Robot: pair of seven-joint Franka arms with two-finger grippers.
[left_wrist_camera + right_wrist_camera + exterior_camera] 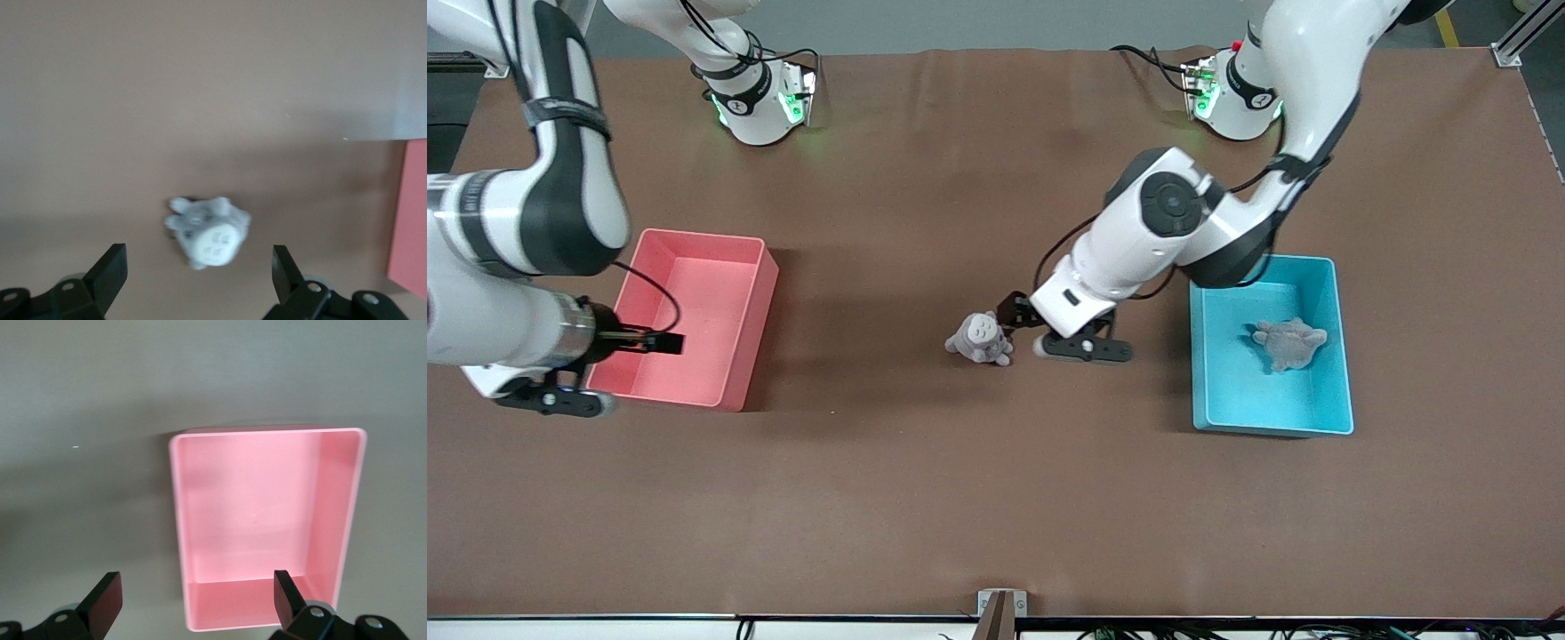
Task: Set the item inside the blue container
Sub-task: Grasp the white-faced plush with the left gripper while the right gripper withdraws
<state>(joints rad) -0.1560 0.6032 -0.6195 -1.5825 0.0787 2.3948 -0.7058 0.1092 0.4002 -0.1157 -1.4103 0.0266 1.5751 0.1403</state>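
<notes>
The plush toy (982, 338), small, grey and pale-faced, lies on the bare table (960, 498) about midway between the two bins, well apart from each. It looks light and soft, likely to squash and give under pressure, not fragile, and its fuzzy cloth should not slip; I would take it across the round body, squeezing enough that the stuffing fills the grip. The left pincer (1021, 325) is beside it but well above the table top, toward the left arm's end of the table, fingers spread wide and holding nothing; in the left wrist view the toy sits between and just ahead of the fingertips (115, 267), untouched. The blue container (1343, 356) already holds another grey plush (1288, 341). The right pincer (660, 342) is moving over the pink bin (758, 302), fingers apart and empty.
</notes>
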